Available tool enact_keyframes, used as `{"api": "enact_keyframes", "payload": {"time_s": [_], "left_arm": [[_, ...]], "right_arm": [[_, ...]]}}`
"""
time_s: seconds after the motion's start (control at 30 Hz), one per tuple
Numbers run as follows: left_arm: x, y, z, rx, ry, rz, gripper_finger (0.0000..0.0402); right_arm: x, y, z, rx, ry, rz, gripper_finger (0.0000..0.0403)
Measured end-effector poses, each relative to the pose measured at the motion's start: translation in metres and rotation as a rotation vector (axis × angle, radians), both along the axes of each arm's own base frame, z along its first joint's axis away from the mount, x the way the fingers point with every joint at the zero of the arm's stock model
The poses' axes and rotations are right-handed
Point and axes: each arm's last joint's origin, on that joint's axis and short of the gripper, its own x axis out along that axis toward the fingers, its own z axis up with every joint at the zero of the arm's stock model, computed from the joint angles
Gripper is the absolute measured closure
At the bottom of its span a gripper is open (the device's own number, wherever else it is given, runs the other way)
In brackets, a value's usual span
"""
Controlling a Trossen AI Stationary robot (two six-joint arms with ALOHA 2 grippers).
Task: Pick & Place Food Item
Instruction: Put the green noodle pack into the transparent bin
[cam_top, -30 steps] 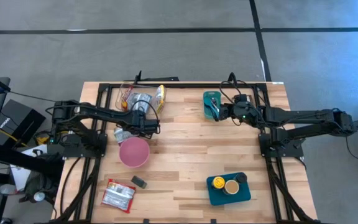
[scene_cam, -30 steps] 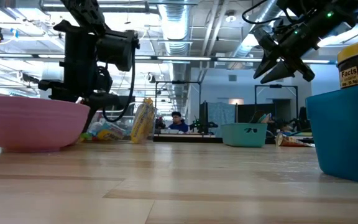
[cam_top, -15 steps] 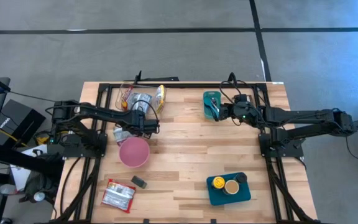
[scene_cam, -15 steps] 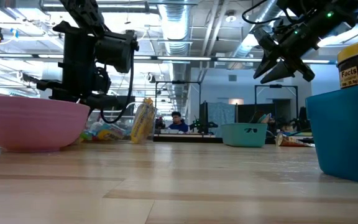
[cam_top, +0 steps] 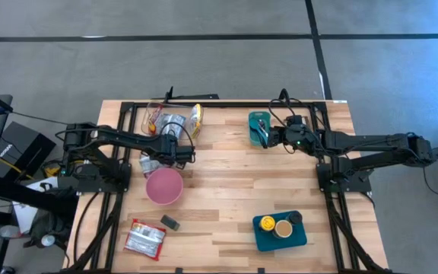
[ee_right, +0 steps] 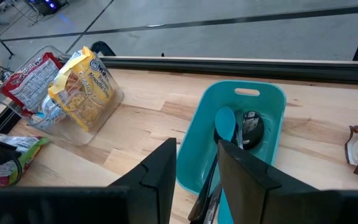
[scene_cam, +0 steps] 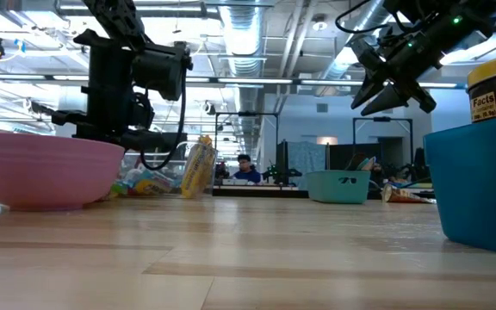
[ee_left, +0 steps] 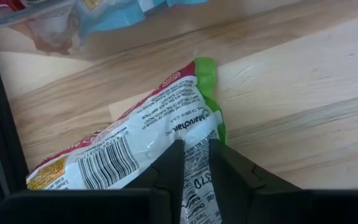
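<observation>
Left gripper (ee_left: 194, 163) is seen low over the table (cam_top: 226, 183), its two fingers (ee_left: 166, 163) closed to a narrow gap on the near edge of a noodle packet (ee_left: 148, 140). A strip of the white wrapper is pinched between the fingers, and the rest of the packet is spread out ahead of them, flat on the wood, with its green edge and barcode visible. In the high view the same gripper (cam_top: 179, 154) is placed just behind the pink bowl (cam_top: 163, 186), and the packet (cam_top: 150, 164) is seen beside it toward the table's left edge. A clear bin (cam_top: 166, 122) of other packets is set farther back, near the rear rail.

Right gripper (cam_top: 267, 137) is held above the teal tray (cam_top: 259, 119) at the back of the table, with its fingers (ee_right: 160, 168) parted and nothing between them. A teal spoon (ee_right: 224, 124) and dark utensils are seen lying in that tray through the right wrist view.

Toward the front of the table, a red snack bag (cam_top: 145, 237) and a small dark block (cam_top: 170, 221) are laid on the left, and a blue tray (cam_top: 263, 239) holding jars is set on the right. A person (scene_cam: 246, 168) is visible in the room beyond, in the low view.
</observation>
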Motion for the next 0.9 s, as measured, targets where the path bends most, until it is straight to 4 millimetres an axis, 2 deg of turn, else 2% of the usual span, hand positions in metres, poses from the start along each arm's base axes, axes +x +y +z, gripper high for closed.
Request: {"api": "enact_keyframes", "payload": {"time_s": [0.4, 0.9], "left_arm": [[0.0, 0.0, 0.0, 0.012, -0.001, -0.002, 0.0396], [0.007, -0.013, 0.004, 0.022, -0.026, -0.049, 0.0401]], "right_arm": [[0.0, 0.0, 0.0, 0.0, 0.0, 0.0, 0.029], [0.0, 0.0, 0.0, 0.0, 0.0, 0.0, 0.029]]}}
